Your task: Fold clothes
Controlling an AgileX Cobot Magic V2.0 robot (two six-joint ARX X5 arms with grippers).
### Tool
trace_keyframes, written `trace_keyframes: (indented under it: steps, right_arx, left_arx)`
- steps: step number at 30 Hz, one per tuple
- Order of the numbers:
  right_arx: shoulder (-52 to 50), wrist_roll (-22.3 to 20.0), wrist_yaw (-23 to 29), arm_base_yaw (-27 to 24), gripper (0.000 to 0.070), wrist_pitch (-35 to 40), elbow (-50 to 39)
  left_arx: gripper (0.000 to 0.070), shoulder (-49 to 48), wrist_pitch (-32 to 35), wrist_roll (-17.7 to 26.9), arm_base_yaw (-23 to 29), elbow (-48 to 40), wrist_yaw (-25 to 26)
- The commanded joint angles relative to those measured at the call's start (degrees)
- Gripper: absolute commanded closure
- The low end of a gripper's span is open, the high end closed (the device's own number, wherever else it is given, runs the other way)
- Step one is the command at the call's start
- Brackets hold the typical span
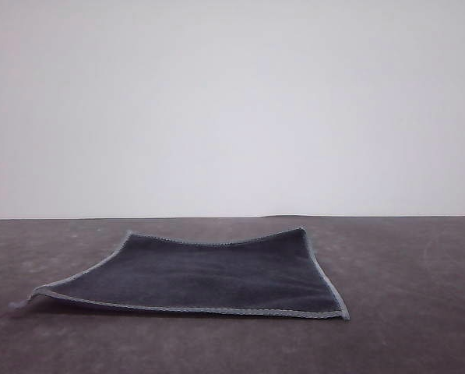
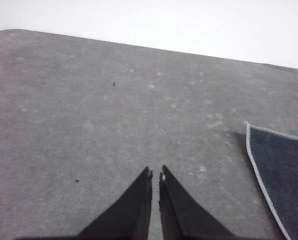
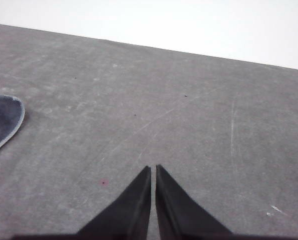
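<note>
The clothes are one dark charcoal grey cloth with light grey stitched edging, spread flat on the table in the front view, its far corners slightly raised. A corner of the clothes appears in the left wrist view, off to one side of my left gripper, which is shut with nothing between its dark fingers, above bare tabletop. In the right wrist view a rounded corner of the clothes lies well apart from my right gripper, also shut and holding nothing.
The dark grey table stretches around the cloth, scuffed and speckled. Its far edge meets a plain white wall. Bare tabletop lies on both sides of the cloth.
</note>
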Motion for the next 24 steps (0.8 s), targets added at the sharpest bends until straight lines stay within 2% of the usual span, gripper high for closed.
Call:
trace_keyframes:
  steps: [1, 24]
  right_arx:
    - [-0.15, 0.61, 0.04, 0.09, 0.069, 0.63, -0.26]
    - [-0.15, 0.65, 0.04, 0.09, 0.069, 0.66, -0.26]
  left_arx:
    - [0.0684, -0.11, -0.24, -0.46, 0.09, -1.18, -0.13]
    - [0.0684, -0.11, -0.24, -0.46, 0.09, -1.18, -0.13]
